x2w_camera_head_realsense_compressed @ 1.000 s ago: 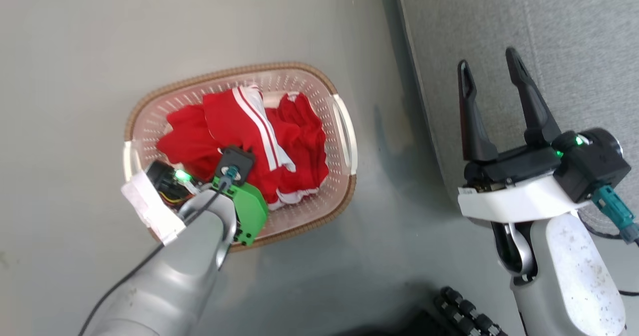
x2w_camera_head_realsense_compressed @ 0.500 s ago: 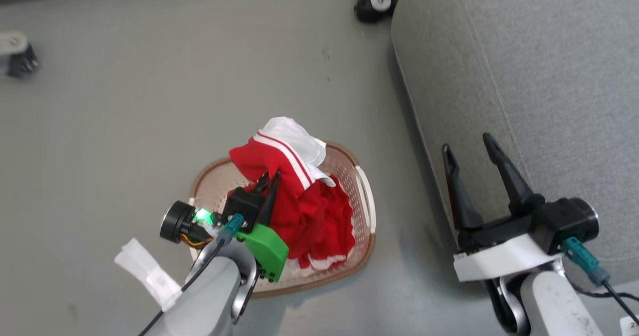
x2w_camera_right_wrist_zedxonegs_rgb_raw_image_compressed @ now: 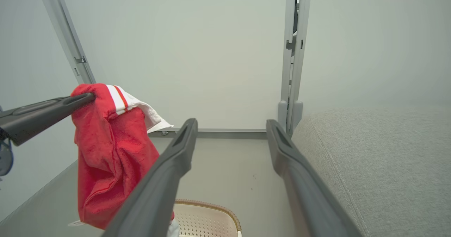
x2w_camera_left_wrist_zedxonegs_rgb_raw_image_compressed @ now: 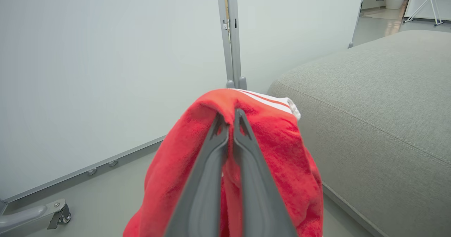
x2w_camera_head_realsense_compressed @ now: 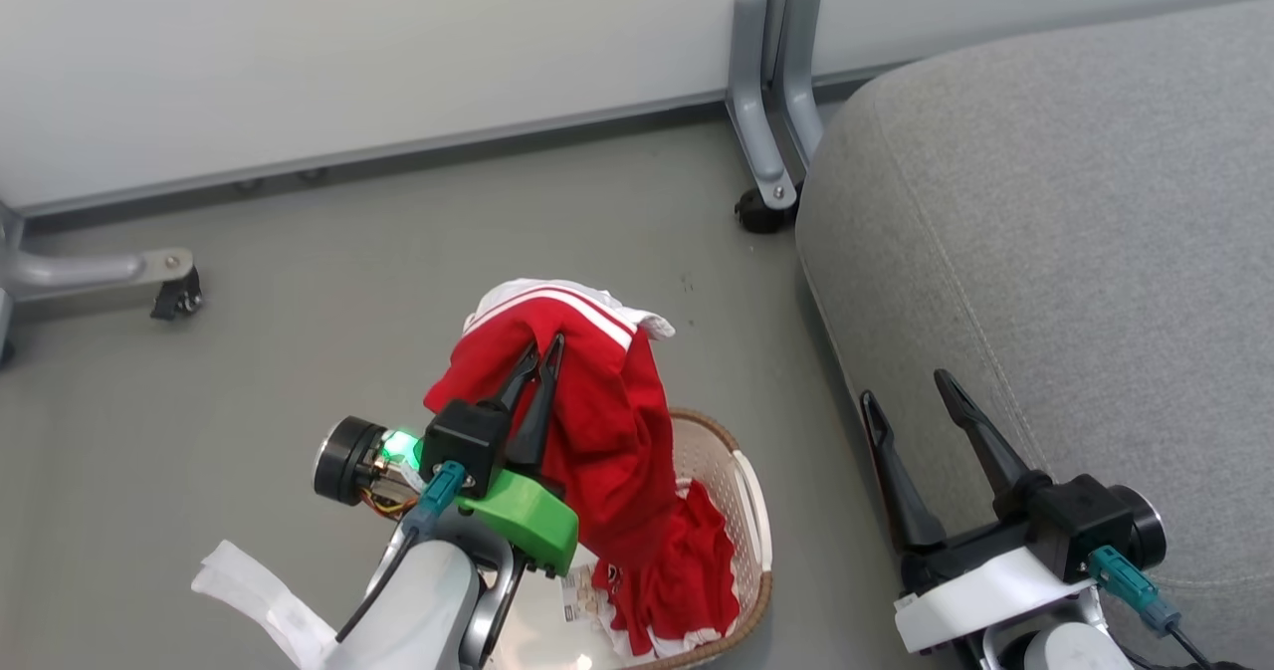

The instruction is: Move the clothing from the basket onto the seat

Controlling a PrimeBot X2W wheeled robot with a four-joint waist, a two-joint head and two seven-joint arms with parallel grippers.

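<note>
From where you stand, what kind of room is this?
Likely a test lab staged as a lounge: white partition panels on wheeled feet, bare grey floor, a grey seat beside a basket.

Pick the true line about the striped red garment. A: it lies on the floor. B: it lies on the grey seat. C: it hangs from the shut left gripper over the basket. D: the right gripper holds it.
C: the left gripper is shut on the garment, which hangs over the basket; the right gripper stands open.
</note>
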